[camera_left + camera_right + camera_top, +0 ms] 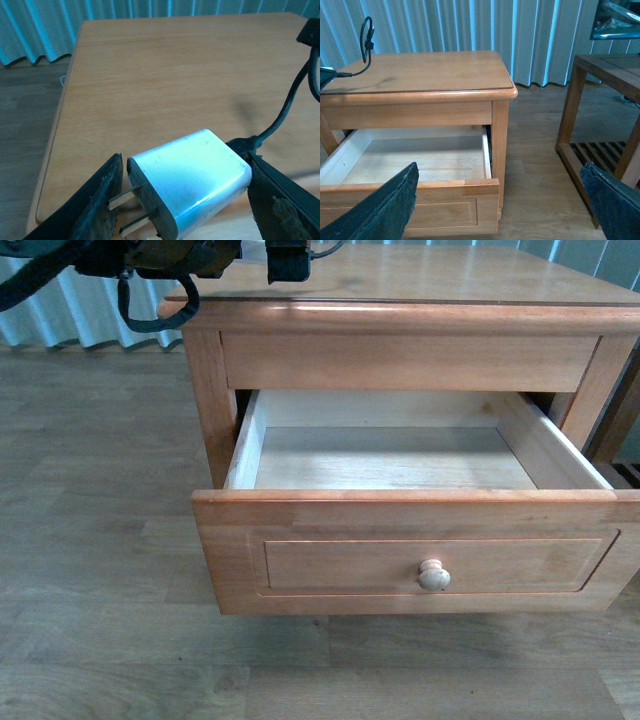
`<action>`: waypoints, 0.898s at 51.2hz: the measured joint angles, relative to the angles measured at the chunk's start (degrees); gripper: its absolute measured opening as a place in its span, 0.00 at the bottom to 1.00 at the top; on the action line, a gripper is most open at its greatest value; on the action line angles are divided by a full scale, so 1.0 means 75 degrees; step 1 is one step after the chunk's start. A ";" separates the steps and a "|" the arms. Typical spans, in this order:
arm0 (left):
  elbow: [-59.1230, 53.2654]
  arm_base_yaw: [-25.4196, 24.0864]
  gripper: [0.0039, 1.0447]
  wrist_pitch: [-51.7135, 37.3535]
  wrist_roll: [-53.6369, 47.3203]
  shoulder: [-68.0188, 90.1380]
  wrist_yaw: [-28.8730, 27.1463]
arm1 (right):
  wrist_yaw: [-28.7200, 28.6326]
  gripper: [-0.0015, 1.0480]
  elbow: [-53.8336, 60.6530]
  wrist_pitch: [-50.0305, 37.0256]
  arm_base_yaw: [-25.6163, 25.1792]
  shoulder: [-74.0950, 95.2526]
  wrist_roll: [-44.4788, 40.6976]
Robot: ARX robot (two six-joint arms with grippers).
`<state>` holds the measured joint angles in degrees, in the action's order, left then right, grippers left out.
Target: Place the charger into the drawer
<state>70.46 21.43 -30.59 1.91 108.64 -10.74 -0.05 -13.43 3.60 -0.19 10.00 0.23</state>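
Left jaws pinch charger (192, 182) over wooden tabletop (165, 75); wood floor (100, 540), blue curtains (470, 25).

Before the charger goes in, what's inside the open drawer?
Only its bare pale floor shows in the drawer; the strip just behind its front panel is hidden.

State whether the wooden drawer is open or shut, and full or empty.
Open and empty. The front of the drawer stands well out from the cabinet, and its pale floor is bare.

You look down into the drawer (300, 565) in front and right wrist views; left wrist sits close over the tabletop (175, 75) above it.
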 joint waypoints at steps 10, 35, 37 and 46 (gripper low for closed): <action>-0.1326 0.0539 0.64 -0.0131 -0.0038 -0.1084 0.0463 | 0.0000 0.92 0.0000 0.0000 0.0000 0.0000 0.0000; -0.1696 0.1419 0.64 -0.0221 -0.0102 0.0038 0.0460 | 0.0000 0.92 0.0000 0.0000 0.0000 0.0000 0.0000; -0.1626 0.1440 0.64 -0.0187 -0.0093 0.0213 0.0469 | 0.0000 0.92 0.0000 0.0000 0.0000 0.0000 0.0000; -0.0962 0.1451 0.64 0.0035 0.0020 0.1224 0.0425 | 0.0000 0.92 0.0000 0.0000 0.0000 0.0000 0.0000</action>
<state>63.24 32.32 -30.33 2.07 117.82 -7.55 -0.05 -13.43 3.60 -0.19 10.00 0.23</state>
